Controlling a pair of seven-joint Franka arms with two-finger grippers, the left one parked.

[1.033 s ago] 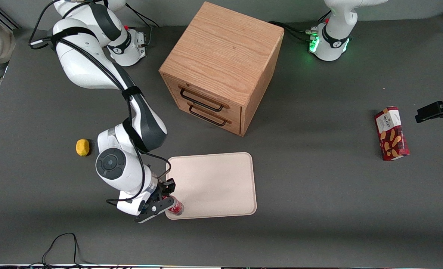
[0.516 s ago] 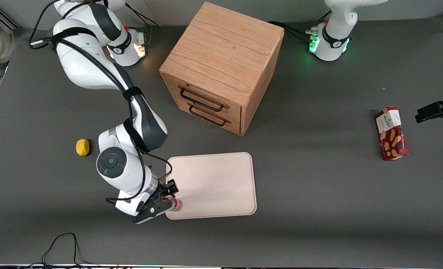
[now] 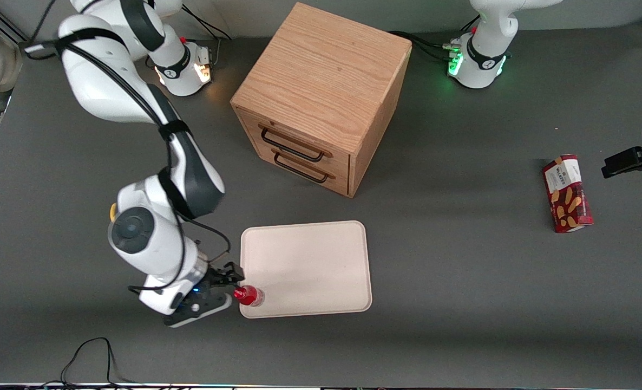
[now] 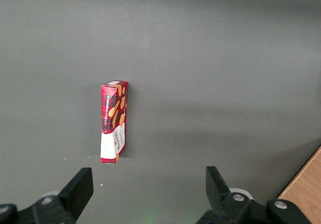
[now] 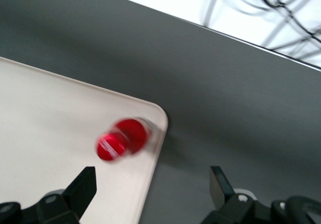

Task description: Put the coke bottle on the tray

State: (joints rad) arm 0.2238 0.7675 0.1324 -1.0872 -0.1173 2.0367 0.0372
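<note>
The coke bottle (image 3: 248, 296) stands upright on the tray (image 3: 310, 265), in the tray's corner nearest the front camera at the working arm's end. Seen from above in the right wrist view, the coke bottle (image 5: 123, 138) shows its red cap close to the rounded corner of the tray (image 5: 45, 118). My gripper (image 3: 226, 287) hovers just off that corner, beside the bottle and apart from it. In the wrist view the gripper (image 5: 152, 180) is open, with nothing between its fingers.
A wooden drawer cabinet (image 3: 321, 97) stands farther from the front camera than the tray. A red biscuit box (image 3: 567, 193) lies toward the parked arm's end of the table. A sliver of a yellow object (image 3: 113, 212) shows beside my arm.
The gripper has let go of the coke bottle and drawn back off the tray's corner toward the working arm's end. The bottle now stands free on the tray.
</note>
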